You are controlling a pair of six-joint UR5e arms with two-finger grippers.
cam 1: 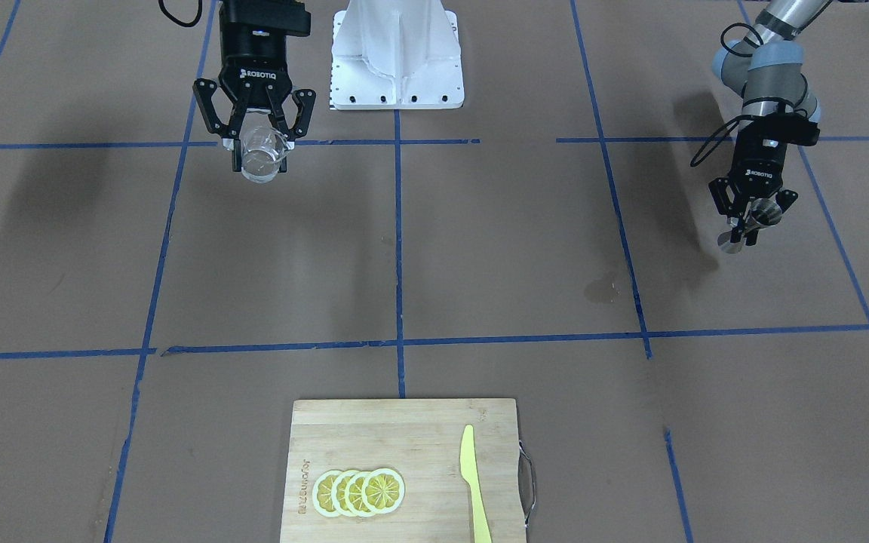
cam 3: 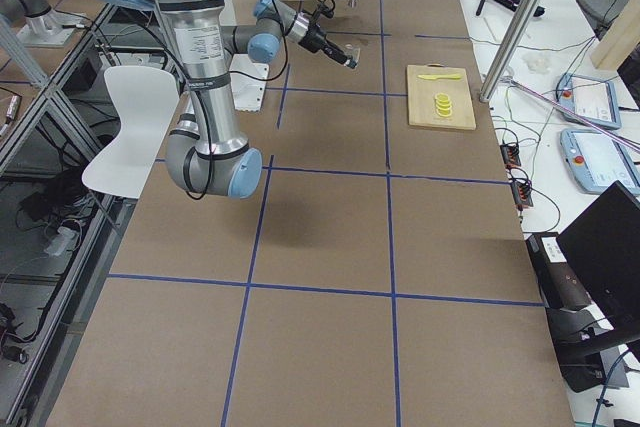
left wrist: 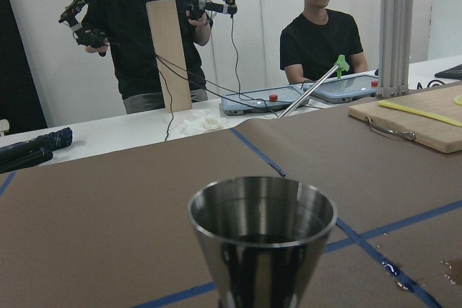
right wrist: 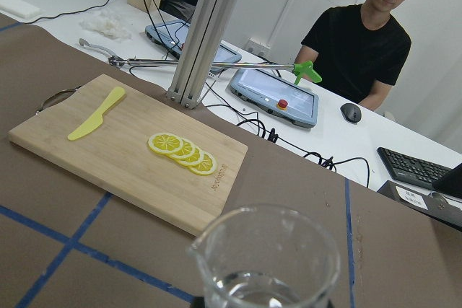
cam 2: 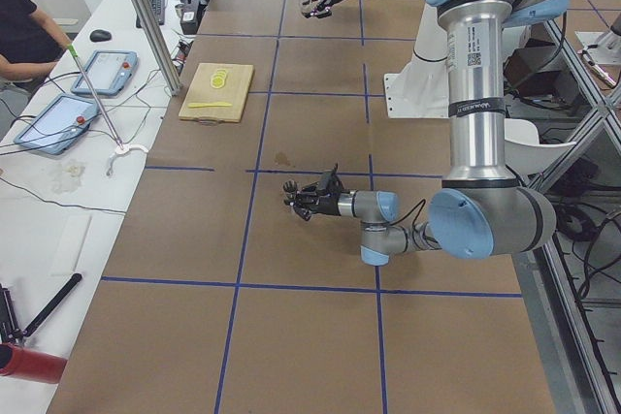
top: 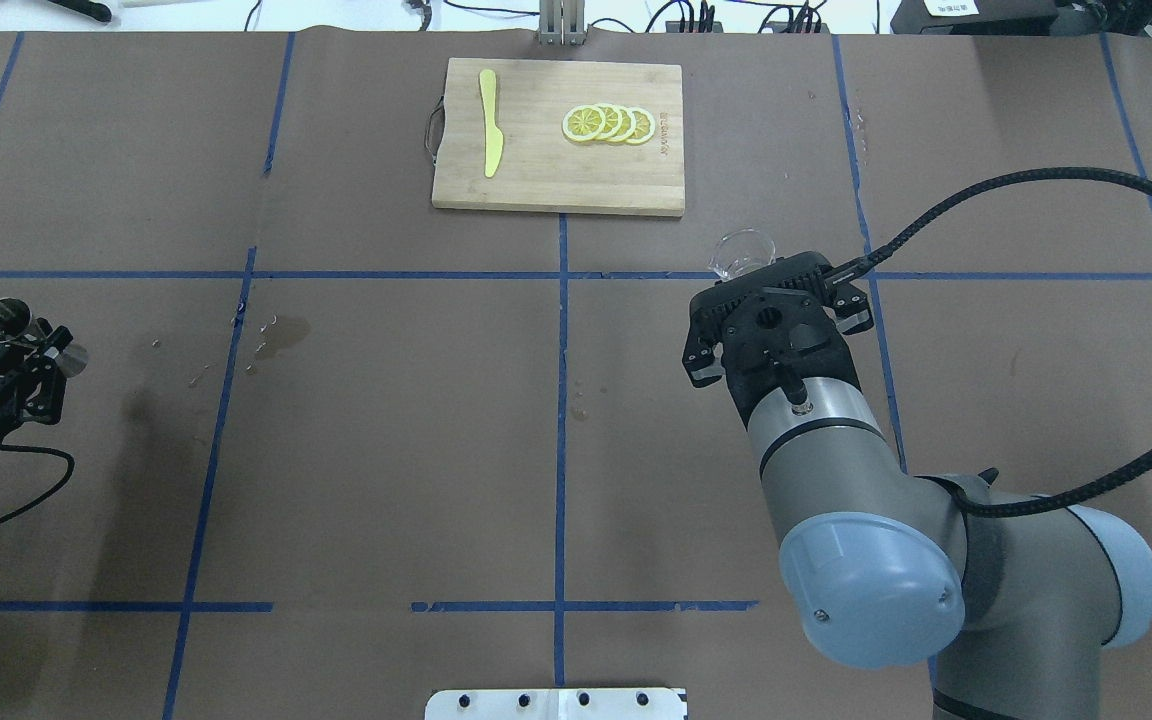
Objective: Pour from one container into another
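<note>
My right gripper (cam 1: 259, 143) is shut on the clear glass cup (cam 1: 262, 157), held above the table on the robot's right side. The glass cup (right wrist: 267, 268) has a spout and a little clear liquid at its bottom. From overhead only the rim of the glass cup (top: 739, 253) shows past the wrist. Far off on the robot's left, my left gripper (cam 1: 750, 220) is shut on the waist of the steel jigger (cam 1: 760, 215). The jigger (left wrist: 263, 239) shows at the lower middle of the left wrist view, its open top cone upward, and the jigger (top: 8, 320) sits near the overhead view's left edge. The two containers are wide apart.
A wooden cutting board (top: 536, 170) at the table's far middle carries lemon slices (top: 608, 124) and a yellow knife (top: 489, 135). Wet spots (top: 276, 335) mark the brown paper left of centre. The white robot base (cam 1: 397, 56) stands at the near edge. One operator stands and another sits beyond the far side.
</note>
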